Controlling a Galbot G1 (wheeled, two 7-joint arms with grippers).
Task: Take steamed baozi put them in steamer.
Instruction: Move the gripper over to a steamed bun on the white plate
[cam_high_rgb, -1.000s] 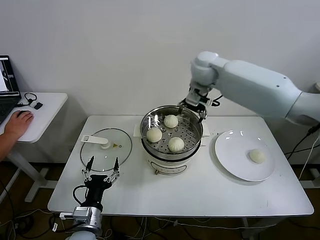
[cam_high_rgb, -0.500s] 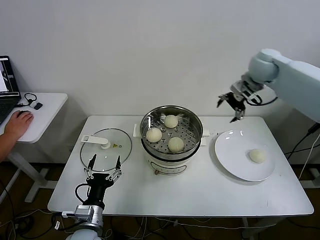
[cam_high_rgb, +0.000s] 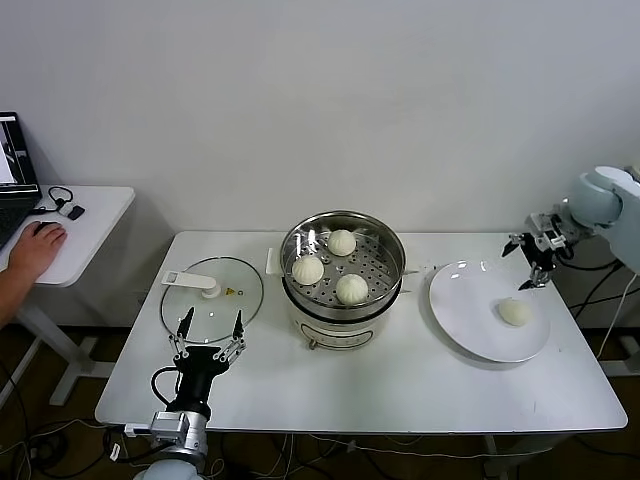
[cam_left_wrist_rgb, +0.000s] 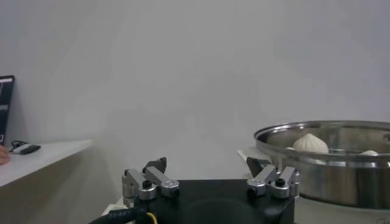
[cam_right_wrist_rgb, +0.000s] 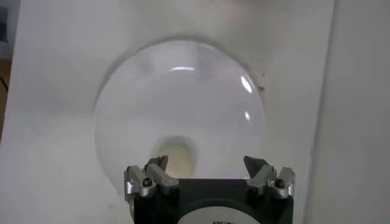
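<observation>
From my head view I count four steamed baozi: three lie in the steamer (cam_high_rgb: 343, 262), one (cam_high_rgb: 342, 242) toward the far side, one (cam_high_rgb: 308, 269) on my left and one (cam_high_rgb: 352, 288) at the near side, and the fourth baozi (cam_high_rgb: 515, 312) lies on the round white plate (cam_high_rgb: 465, 300) near the right edge of the table (cam_high_rgb: 420, 385). All four are domed, cream-white dough. The steamer is one shiny steel basket with a perforated floor, set on a white pot base around the middle of the table. One flat glass lid (cam_high_rgb: 212, 298) with a white knob lies flat toward the left edge. My right tool (cam_high_rgb: 530, 262) hangs in the air above the far right edge of the plate, its fingers apart and holding nothing. My left tool (cam_high_rgb: 207, 338) stands over the near left part of the table, just this side of the lid, fingers apart and empty too.

From my left wrist view, the left tool's (cam_left_wrist_rgb: 211, 176) two dark fingertips stand well apart, and beyond them the steel rim of the steamer (cam_left_wrist_rgb: 323, 158) shows with a bun's domed top (cam_left_wrist_rgb: 309, 143) above it.

From my right wrist view, the right tool (cam_right_wrist_rgb: 208, 173) looks down with fingers spread; the plate (cam_right_wrist_rgb: 183, 103) is glossy, and the single baozi (cam_right_wrist_rgb: 175, 155) on it lies between my fingertips and below them.
</observation>
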